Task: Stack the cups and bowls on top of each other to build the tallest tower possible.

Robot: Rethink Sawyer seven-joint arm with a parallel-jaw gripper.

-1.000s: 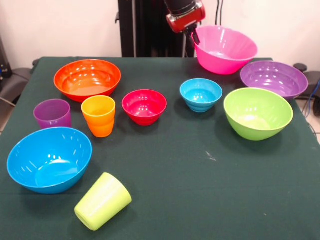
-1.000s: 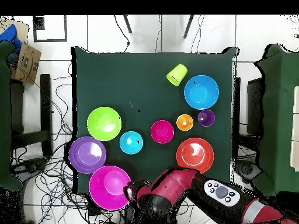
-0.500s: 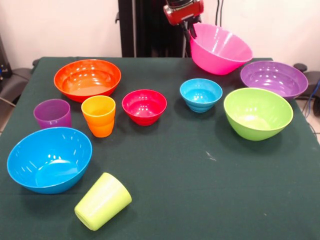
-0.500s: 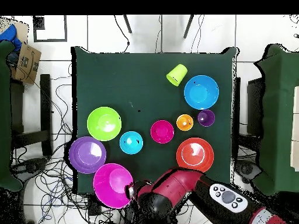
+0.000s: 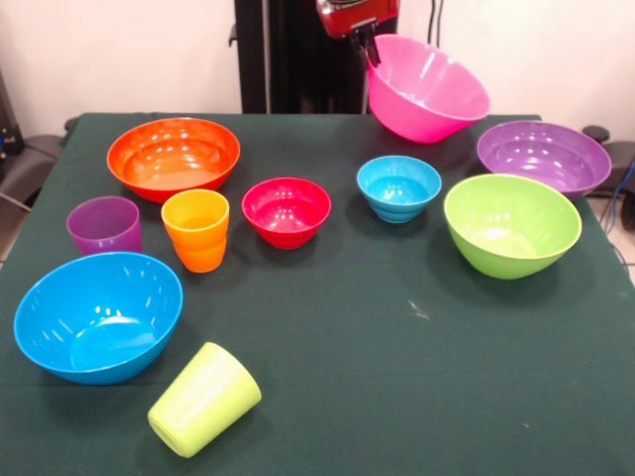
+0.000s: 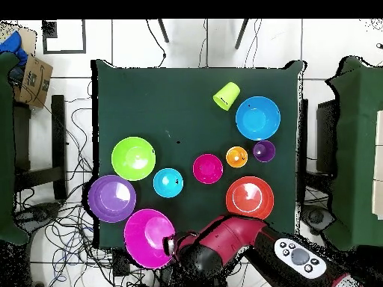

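Gripper (image 5: 369, 50), top centre of the front view, was pinched shut on the left rim of the pink bowl (image 5: 429, 89), which hung tilted, clear of the table (image 5: 397, 347) at upper right. No tower existed yet. Judgement: carry it level, centre it over the orange bowl (image 5: 174, 154) at upper left, lower until seated, then let go; the one-sided rim grip risks swing.

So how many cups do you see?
3: green cup on its side at the front, orange cup upright beside the red bowl, purple cup left of it.
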